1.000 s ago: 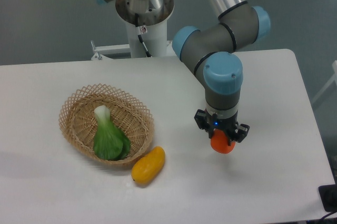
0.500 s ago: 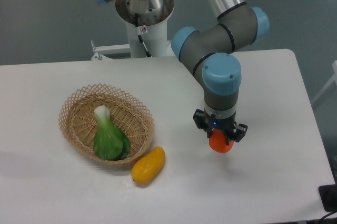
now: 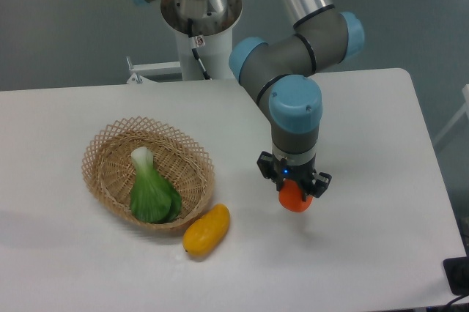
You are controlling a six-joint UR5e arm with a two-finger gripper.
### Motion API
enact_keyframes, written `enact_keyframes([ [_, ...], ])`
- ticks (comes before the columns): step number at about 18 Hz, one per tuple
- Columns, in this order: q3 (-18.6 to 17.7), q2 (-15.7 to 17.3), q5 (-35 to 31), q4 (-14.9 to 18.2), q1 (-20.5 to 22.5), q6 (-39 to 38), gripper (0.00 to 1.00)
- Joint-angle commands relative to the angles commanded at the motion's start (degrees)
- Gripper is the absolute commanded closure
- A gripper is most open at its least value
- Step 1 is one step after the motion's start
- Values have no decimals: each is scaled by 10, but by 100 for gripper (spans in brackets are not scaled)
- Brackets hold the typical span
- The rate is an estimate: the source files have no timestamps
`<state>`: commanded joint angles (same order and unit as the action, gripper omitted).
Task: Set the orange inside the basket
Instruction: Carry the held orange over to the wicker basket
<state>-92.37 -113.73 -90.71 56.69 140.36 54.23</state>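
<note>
Clamped tight around the orange (image 3: 294,198) right now, the gripper (image 3: 293,193) with both black fingers pressed on either side of the fruit. Pointing straight down from the grey-and-blue wrist, with only the lower half of that small reddish-orange ball peeking out beneath. Hanging over the white table (image 3: 381,143), right of centre; a faint shadow lying on the surface just beside and below it, though whether lifted clear or touching cannot be told for sure from this angle.

Over to the left, well apart from the fruit: the wicker basket (image 3: 102,151), round, shallow, open-weave rim. Already lying inside, a bok choy (image 3: 152,191), white stem toward the back, green leaves spread toward the front edge. Resting just outside the basket's near-right rim, a yellow-orange mango (image 3: 206,229), lying slanted, its upper end touching or nearly touching the weave. Bare tabletop between mango and held orange. At the back, the arm's grey base post (image 3: 199,19).
</note>
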Motion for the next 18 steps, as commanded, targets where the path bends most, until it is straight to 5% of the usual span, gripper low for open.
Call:
enact_keyframes([
  [7,-15,15,76,1,-26,-18,46],
  [18,-47,40,76,1,-124,-76,46],
])
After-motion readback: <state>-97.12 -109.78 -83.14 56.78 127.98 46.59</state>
